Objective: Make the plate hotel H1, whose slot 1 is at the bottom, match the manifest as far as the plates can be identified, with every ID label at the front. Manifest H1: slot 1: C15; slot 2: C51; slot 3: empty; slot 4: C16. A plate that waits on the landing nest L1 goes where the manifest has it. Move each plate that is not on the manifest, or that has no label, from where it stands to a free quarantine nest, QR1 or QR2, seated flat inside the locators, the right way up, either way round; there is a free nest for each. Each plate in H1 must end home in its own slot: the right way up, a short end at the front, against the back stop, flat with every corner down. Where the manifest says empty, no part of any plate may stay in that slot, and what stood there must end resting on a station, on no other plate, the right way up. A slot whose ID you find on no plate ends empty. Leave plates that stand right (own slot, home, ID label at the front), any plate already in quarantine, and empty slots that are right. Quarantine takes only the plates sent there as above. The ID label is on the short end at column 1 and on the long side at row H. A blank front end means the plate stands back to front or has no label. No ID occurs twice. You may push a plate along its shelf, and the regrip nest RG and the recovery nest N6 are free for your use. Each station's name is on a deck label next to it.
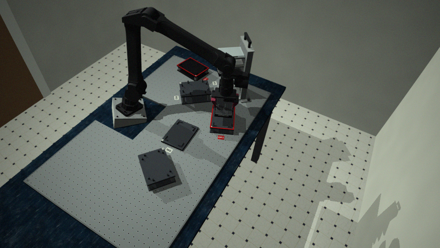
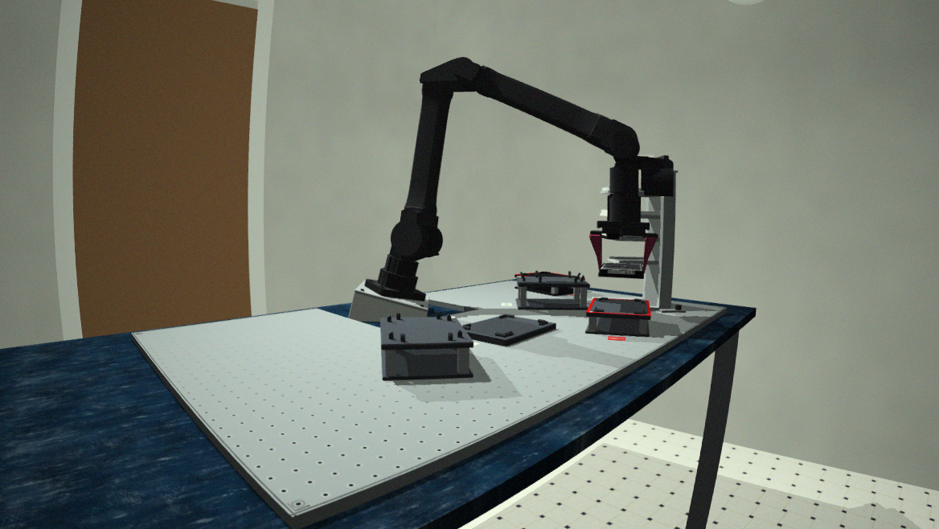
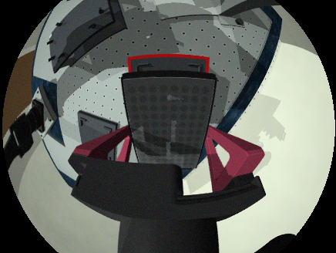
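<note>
My gripper [image 1: 223,107] points straight down and is shut on a dark well plate [image 1: 223,111], gripping its two long sides. The plate hangs level in the air, a little above the red-rimmed quarantine nest QR1 [image 1: 222,123] and roughly lined up with it. In the side view the plate [image 2: 621,268] is clearly apart from the nest [image 2: 618,313] below. In the wrist view the plate [image 3: 168,113] sits between the red fingers, with the nest's red rim [image 3: 168,62] beyond it. No ID label is readable on it. The hotel H1 [image 1: 245,56] stands just behind the arm, its slots mostly hidden.
The second red-rimmed nest, QR2 [image 1: 192,66], stands at the far back. A raised nest block RG [image 1: 195,91] is left of my gripper. A low flat nest [image 1: 180,133] and the block N6 [image 1: 156,167] lie nearer. The table edge is close on the right.
</note>
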